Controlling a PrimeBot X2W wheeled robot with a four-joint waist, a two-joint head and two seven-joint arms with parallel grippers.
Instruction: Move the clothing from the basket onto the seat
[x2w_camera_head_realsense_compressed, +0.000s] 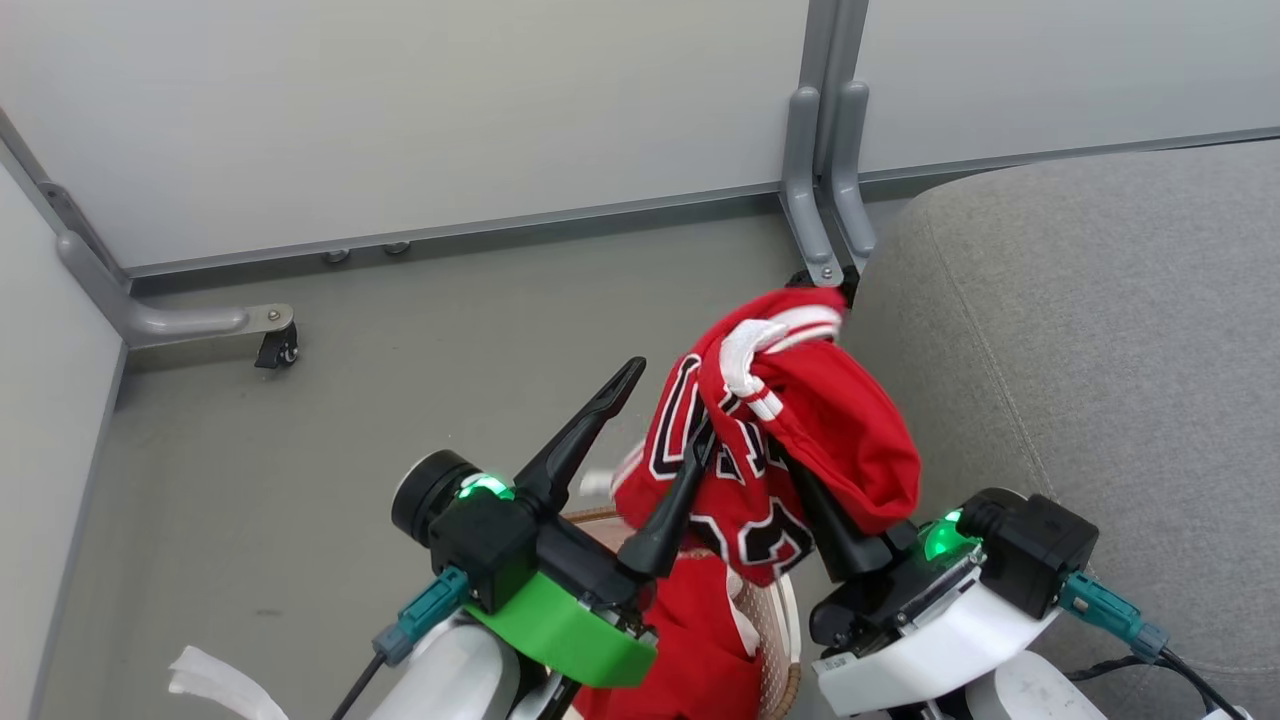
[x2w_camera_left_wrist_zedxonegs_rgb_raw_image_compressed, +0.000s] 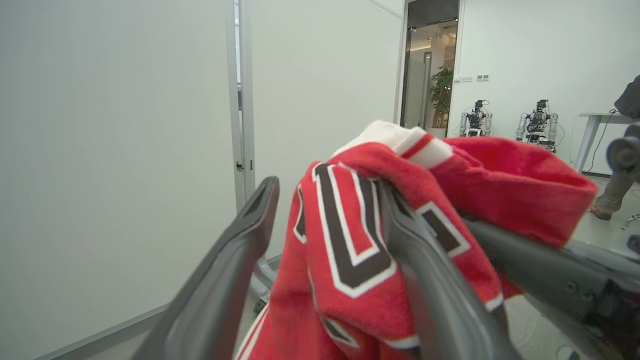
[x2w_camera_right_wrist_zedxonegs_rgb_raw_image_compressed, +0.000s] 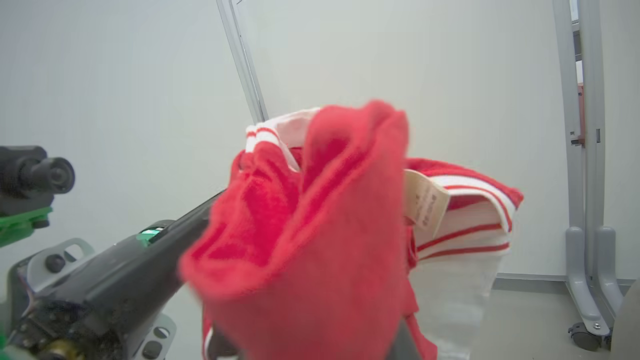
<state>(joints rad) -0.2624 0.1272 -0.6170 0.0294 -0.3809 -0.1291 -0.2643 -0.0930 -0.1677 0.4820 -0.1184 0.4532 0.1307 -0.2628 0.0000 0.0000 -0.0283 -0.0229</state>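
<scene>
A red garment (x2w_camera_head_realsense_compressed: 800, 420) with white stripes and a black-and-white print hangs in the air above the basket (x2w_camera_head_realsense_compressed: 775, 610), bunched over my right gripper (x2w_camera_head_realsense_compressed: 822, 508). That gripper's fingertips are buried in the cloth (x2w_camera_right_wrist_zedxonegs_rgb_raw_image_compressed: 320, 240), and it appears shut on it. My left gripper (x2w_camera_head_realsense_compressed: 668, 402) stands open just left of the garment; its right finger (x2w_camera_left_wrist_zedxonegs_rgb_raw_image_compressed: 425, 280) touches the printed cloth (x2w_camera_left_wrist_zedxonegs_rgb_raw_image_compressed: 345, 235), its left finger (x2w_camera_left_wrist_zedxonegs_rgb_raw_image_compressed: 235, 260) is bare. A second red garment (x2w_camera_head_realsense_compressed: 700, 650) lies in the basket. The grey seat (x2w_camera_head_realsense_compressed: 1100, 350) is at the right, beside the hanging garment.
White partition panels close off the back and left, with grey feet (x2w_camera_head_realsense_compressed: 825, 200) and a caster (x2w_camera_head_realsense_compressed: 278, 350) on the grey floor (x2w_camera_head_realsense_compressed: 450, 330). A white strip (x2w_camera_head_realsense_compressed: 215, 685) lies at the lower left. Other robots (x2w_camera_left_wrist_zedxonegs_rgb_raw_image_compressed: 537, 122) and a person's leg (x2w_camera_left_wrist_zedxonegs_rgb_raw_image_compressed: 612, 192) show far off.
</scene>
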